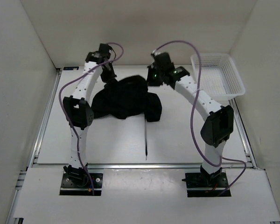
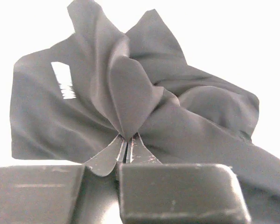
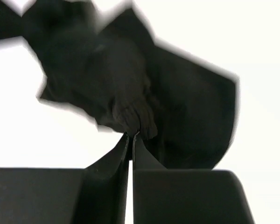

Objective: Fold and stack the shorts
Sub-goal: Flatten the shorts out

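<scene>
While both arms reach over the far half of the white table (image 1: pixel 107 140), the shorts (image 1: pixel 128 99) hang bunched in a dark, rumpled bundle above the table's middle, between the two wrists. The left gripper (image 2: pixel 128 139) is clenched on a fold of the black fabric: in its wrist camera the two thin fingertips meet with almost no gap, and the cloth rises out of them in a peaked pleat before spreading into loose wrinkles to either side. A small white label (image 2: pixel 64 80) shows on the fabric to the left of that pleat. The right gripper (image 3: pixel 131 136) is likewise pinched tight on the garment, its fingers pressed together on a gathered, puckered edge; that view is blurred, and which part of the shorts it holds cannot be told. From above, the two grasp points lie along the bundle's far edge, left and right, with the bulk of the cloth sagging toward the arm bases. A thin black drawstring (image 1: pixel 145 140) trails from the bundle straight across the bare table toward the near edge. A white mesh basket (image 1: pixel 233 70) stands at the far right corner, well apart from the shorts.
</scene>
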